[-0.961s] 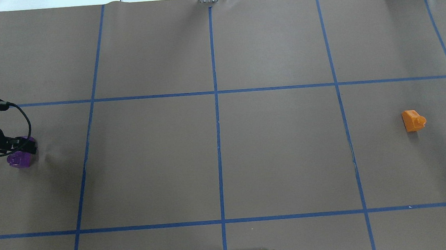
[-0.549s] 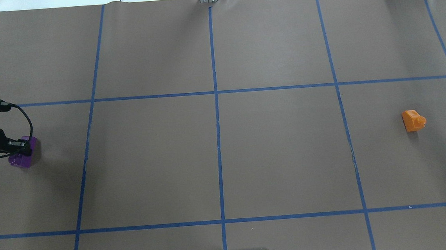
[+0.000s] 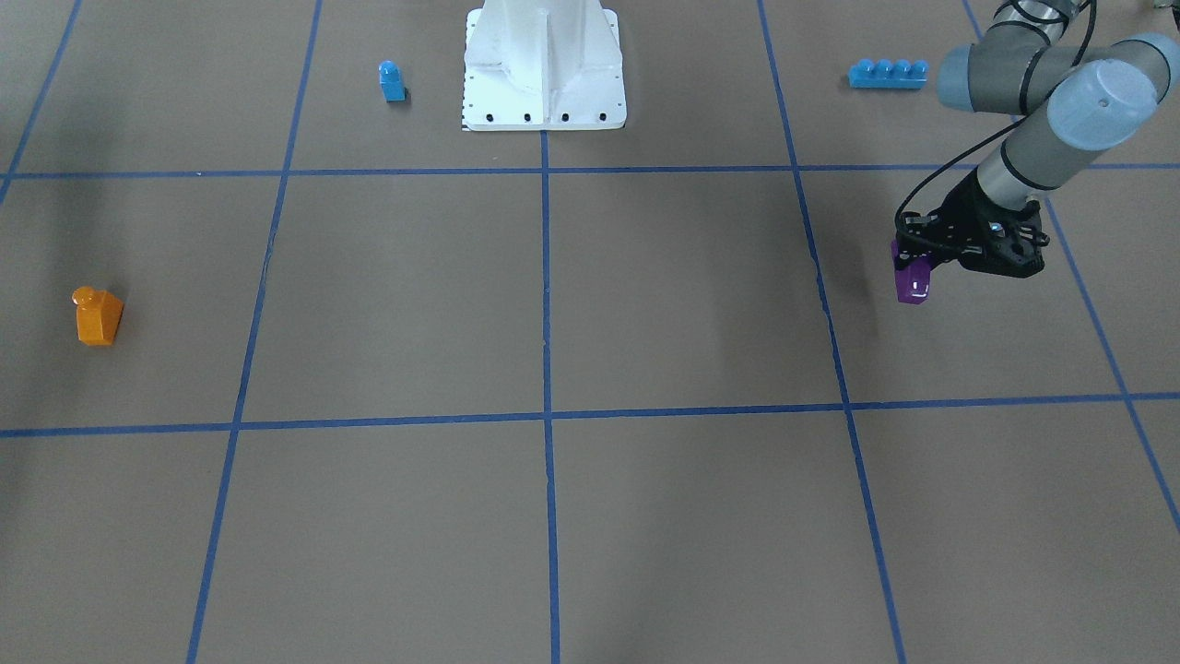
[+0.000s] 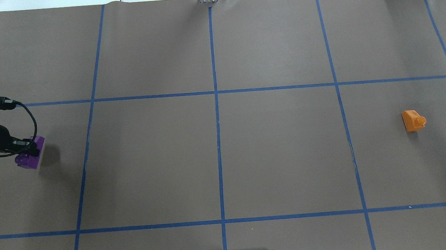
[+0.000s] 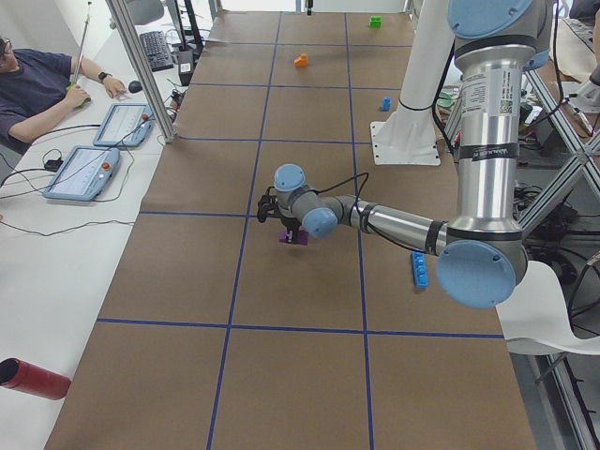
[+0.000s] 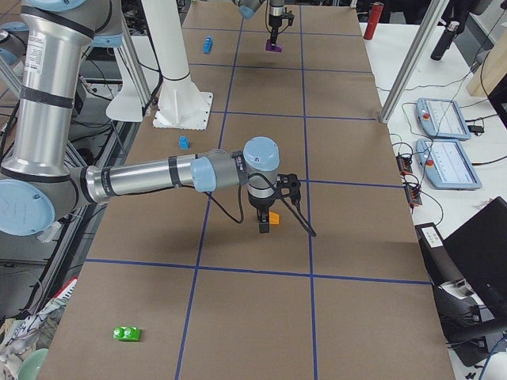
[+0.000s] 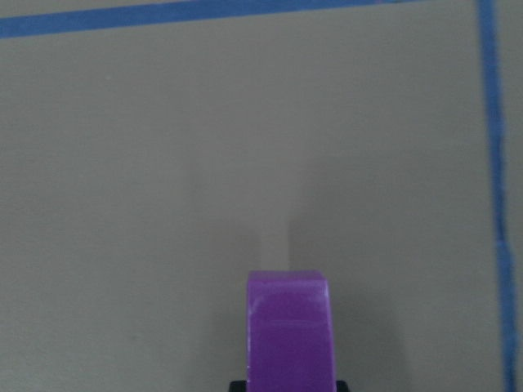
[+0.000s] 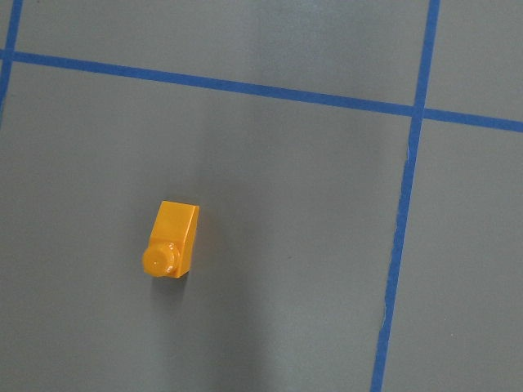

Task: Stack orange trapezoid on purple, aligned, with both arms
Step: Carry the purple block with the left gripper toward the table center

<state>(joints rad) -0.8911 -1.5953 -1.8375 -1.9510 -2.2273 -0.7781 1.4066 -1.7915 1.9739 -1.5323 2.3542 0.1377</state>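
My left gripper is shut on the purple block at the table's far left and holds it just above the paper. The block also shows in the front view, below the gripper, and at the bottom of the left wrist view. The orange trapezoid lies alone on its side at the far right, its stud pointing sideways. It shows in the right wrist view with no fingers in sight. In the right side view my right gripper hangs above the orange trapezoid; I cannot tell whether it is open or shut.
A small blue single-stud block and a long blue brick lie beside the white robot base. A green block lies at the table's right end. An operator sits with tablets along the far edge.
My left gripper has risen a little with the purple block and moved slightly toward the table's middle; the block's shadow now stands apart from it. The orange trapezoid has not moved.
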